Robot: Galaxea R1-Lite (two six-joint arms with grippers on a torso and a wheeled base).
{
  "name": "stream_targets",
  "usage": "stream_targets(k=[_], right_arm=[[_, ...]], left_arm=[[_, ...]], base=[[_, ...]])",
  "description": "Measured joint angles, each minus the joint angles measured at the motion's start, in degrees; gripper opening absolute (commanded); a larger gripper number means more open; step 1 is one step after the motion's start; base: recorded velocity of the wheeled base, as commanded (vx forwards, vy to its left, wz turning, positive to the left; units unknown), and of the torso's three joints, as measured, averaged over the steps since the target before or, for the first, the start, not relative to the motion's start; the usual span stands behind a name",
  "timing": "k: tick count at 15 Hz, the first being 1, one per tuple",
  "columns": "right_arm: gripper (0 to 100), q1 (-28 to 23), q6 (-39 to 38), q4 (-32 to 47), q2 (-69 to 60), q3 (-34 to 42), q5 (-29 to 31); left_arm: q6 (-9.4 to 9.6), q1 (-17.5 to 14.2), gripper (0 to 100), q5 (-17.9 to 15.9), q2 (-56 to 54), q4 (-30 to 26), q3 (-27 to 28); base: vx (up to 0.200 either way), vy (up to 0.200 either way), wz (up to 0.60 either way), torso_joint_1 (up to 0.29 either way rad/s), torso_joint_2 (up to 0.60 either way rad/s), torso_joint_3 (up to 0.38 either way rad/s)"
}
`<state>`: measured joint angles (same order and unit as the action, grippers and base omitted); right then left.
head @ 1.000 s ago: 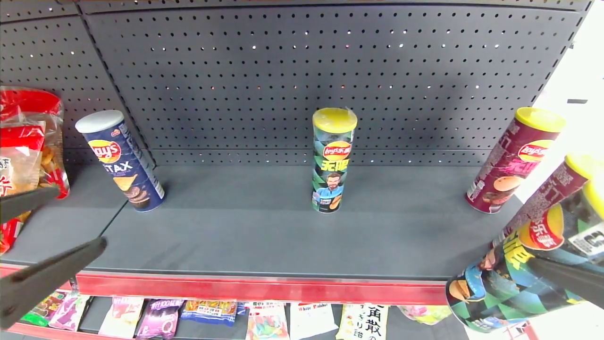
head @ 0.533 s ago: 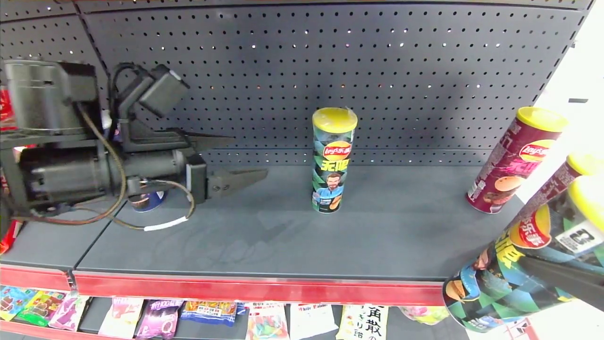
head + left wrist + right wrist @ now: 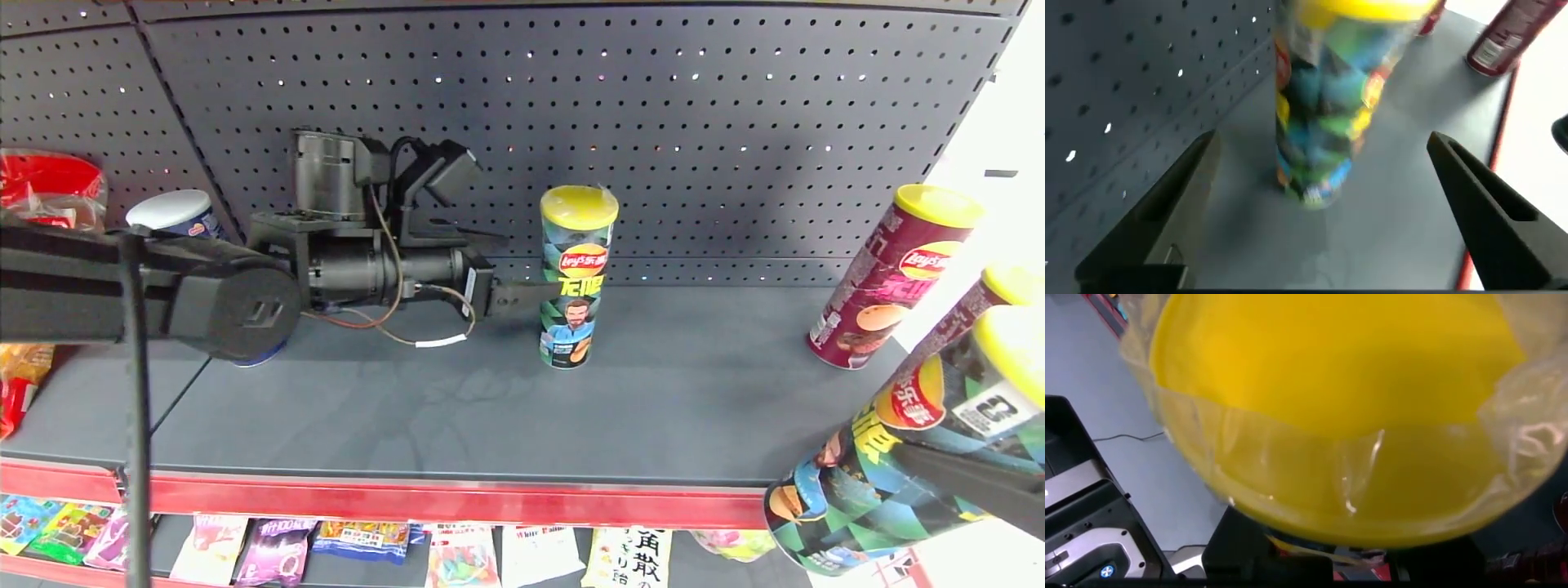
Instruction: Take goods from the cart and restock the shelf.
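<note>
A green chip can [image 3: 575, 278] with a yellow lid stands upright mid-shelf, near the pegboard. My left gripper [image 3: 526, 265] reaches in from the left at its height. It is open, with the fingers wide apart. In the left wrist view the green can [image 3: 1327, 106] stands just ahead of the left gripper [image 3: 1323, 143], between the lines of its fingers and untouched. My right gripper [image 3: 980, 465] is at the lower right, in front of the shelf edge, shut on a second green can [image 3: 882, 482] held tilted. That can's yellow lid [image 3: 1331, 400] faces the right wrist camera.
A blue can [image 3: 175, 216] stands at the left, half hidden behind my left arm. Two maroon cans [image 3: 890, 273] are at the right end. Red snack bags [image 3: 49, 188] fill the far left. The grey shelf [image 3: 490, 408] has a red front rail [image 3: 449, 498]; packets [image 3: 367, 543] hang below.
My left arm has come down a little and swept right along the shelf, bringing its open gripper up to the standing green can. The right arm has barely moved.
</note>
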<state>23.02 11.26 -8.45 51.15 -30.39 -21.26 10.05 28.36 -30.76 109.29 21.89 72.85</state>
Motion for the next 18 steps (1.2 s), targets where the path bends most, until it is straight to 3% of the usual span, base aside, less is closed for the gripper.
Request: stream_targets(k=[4,15,16,18], right_arm=[[0,-0.1,0.0,0.0,0.0,0.0,0.1],[0,-0.1,0.0,0.2,0.0,0.1,0.1],[0,-0.1,0.0,0.2,0.0,0.1,0.2],[0,-0.2,0.0,0.2,0.0,0.1,0.4]], left_arm=[[-0.06,1.1,100,0.2,6.1,-0.1,7.3],[-0.15,2.2,100,0.5,12.2,-0.1,14.7],[-0.22,2.5,0,0.5,12.9,-0.1,15.5],[-0.33,2.6,0,0.5,13.9,-0.1,16.5]], base=[[0.000,0.000,0.00,0.000,0.00,0.000],[0.000,0.000,0.00,0.000,0.00,0.000],[0.000,0.000,0.00,0.000,0.00,0.000],[0.000,0.000,0.00,0.000,0.00,0.000]])
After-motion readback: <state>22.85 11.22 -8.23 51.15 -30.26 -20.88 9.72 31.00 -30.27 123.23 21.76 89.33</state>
